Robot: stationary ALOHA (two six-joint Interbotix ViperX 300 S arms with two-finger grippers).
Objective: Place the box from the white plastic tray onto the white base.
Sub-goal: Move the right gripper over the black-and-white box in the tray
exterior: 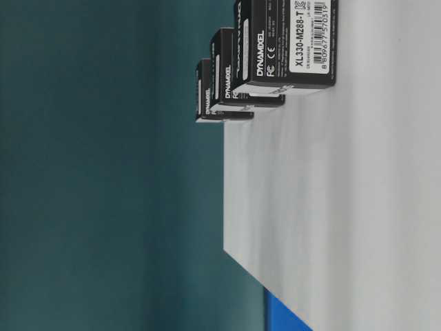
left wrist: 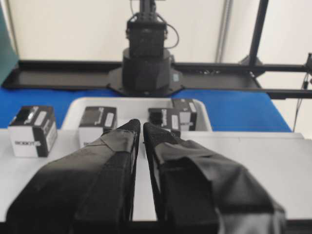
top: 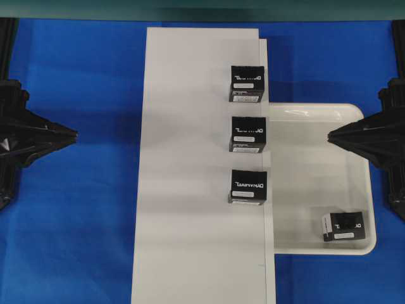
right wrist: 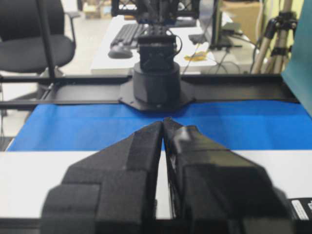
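Note:
The box [top: 345, 227], black with one whitish side, lies in the near right corner of the white plastic tray [top: 310, 190]. It also shows in the left wrist view [left wrist: 187, 113], far behind the fingers. The white base [top: 190, 190] is the long board in the middle, beside the tray. My left gripper [top: 74, 134] is shut and empty over the blue cloth, left of the base; in its own view [left wrist: 142, 125] the fingertips nearly touch. My right gripper [top: 330, 135] is shut and empty over the tray's far half, well away from the box; its wrist view [right wrist: 163, 122] shows nothing between the jaws.
Three like black boxes [top: 247, 83] [top: 248, 134] [top: 247, 187] stand in a row along the base's right edge, next to the tray. The table-level view shows the same three boxes [exterior: 286, 41] on the base [exterior: 344, 207]. Blue cloth [top: 76, 221] covers the table.

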